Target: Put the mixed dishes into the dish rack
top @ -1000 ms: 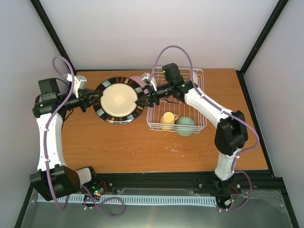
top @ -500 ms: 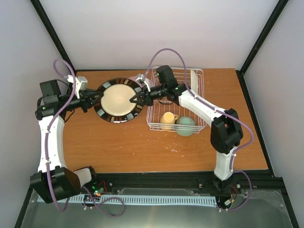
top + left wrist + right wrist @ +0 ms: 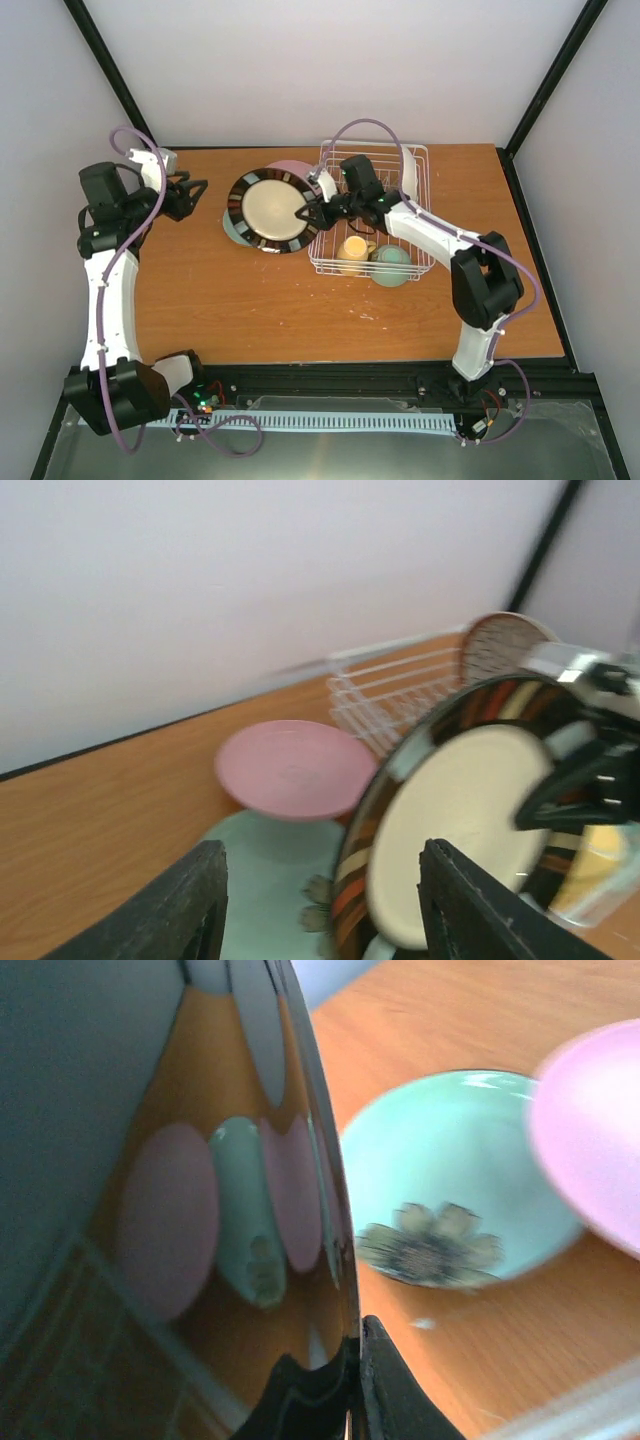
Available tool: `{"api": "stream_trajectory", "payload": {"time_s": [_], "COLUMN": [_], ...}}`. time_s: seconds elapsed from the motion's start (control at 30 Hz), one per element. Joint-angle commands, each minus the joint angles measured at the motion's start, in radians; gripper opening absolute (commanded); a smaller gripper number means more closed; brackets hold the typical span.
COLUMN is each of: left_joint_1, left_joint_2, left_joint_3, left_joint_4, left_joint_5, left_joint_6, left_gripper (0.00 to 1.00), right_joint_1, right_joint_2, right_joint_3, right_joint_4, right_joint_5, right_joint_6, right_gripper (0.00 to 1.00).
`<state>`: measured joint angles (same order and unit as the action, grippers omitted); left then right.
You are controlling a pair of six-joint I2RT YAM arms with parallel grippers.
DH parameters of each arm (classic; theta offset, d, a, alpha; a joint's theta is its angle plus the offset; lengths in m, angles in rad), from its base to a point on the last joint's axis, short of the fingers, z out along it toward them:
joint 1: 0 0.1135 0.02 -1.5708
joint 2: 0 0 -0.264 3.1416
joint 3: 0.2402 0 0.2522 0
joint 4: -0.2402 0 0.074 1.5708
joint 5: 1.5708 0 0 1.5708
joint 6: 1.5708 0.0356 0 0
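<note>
One plate is up on edge: the cream plate with the dark rim (image 3: 268, 208) stands tilted, just left of the dish rack (image 3: 385, 690), and the right fingers (image 3: 390, 1405) are clamped on its rim on the rack side. Beneath it lies the mint green plate (image 3: 450, 1175), flower near the rim, flat on the table (image 3: 300, 300); the pink plate (image 3: 295, 770) sits just behind, overlapping it. The yellow mug (image 3: 352, 250) and the pale green bowl (image 3: 392, 262) sit side by side at the rack's near end; the white patterned plate (image 3: 500, 645) stands upright at its far end. Out left, the left fingers (image 3: 190, 910) hang spread wide, empty, well apart from the plate.
</note>
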<state>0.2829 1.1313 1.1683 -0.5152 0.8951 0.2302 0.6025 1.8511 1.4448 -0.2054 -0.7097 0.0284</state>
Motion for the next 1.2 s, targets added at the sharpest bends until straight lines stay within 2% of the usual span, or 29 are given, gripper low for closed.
{"api": "stream_trajectory", "payload": {"time_s": [0.0,0.13,0.27,0.37,0.47,0.6,0.8,1.17], "left_joint_1": [-0.004,-0.007,-0.019,-0.026,-0.049,-0.089,-0.15,-0.164], "left_joint_2": [-0.06,-0.088,-0.077,-0.055,-0.014,0.03,0.072,0.077], "left_joint_3": [-0.038,-0.076,-0.063,-0.038,-0.013,-0.014,-0.037,-0.012], "left_joint_4": [0.224,0.31,0.303,0.283,0.256,0.231,0.216,0.196], "left_joint_5": [-0.333,-0.483,-0.627,-0.688,-0.73,-0.798,-0.887,-0.893], "left_joint_6": [-0.177,-0.257,-0.284,-0.291,-0.29,-0.293,-0.286,-0.25], "left_gripper": [0.52,0.46,0.44,0.42,0.41,0.36,0.36,0.37], "right_joint_1": [-0.013,-0.013,-0.011,-0.009,-0.005,0.006,0.022,0.045], "right_joint_2": [-0.198,-0.338,-0.462,-0.517,-0.504,-0.481,-0.425,-0.295], "right_joint_3": [-0.064,-0.145,-0.22,-0.259,-0.23,-0.231,-0.186,-0.115], "right_joint_4": [0.216,0.229,0.225,0.204,0.091,0.016,-0.084,-0.109], "right_joint_5": [0.288,0.622,0.935,1.109,1.237,1.345,1.473,1.64], "right_joint_6": [0.074,0.133,0.202,0.276,0.372,0.491,0.612,0.615], "right_gripper": [0.03,0.03,0.03,0.03,0.03,0.03,0.03,0.03]}}
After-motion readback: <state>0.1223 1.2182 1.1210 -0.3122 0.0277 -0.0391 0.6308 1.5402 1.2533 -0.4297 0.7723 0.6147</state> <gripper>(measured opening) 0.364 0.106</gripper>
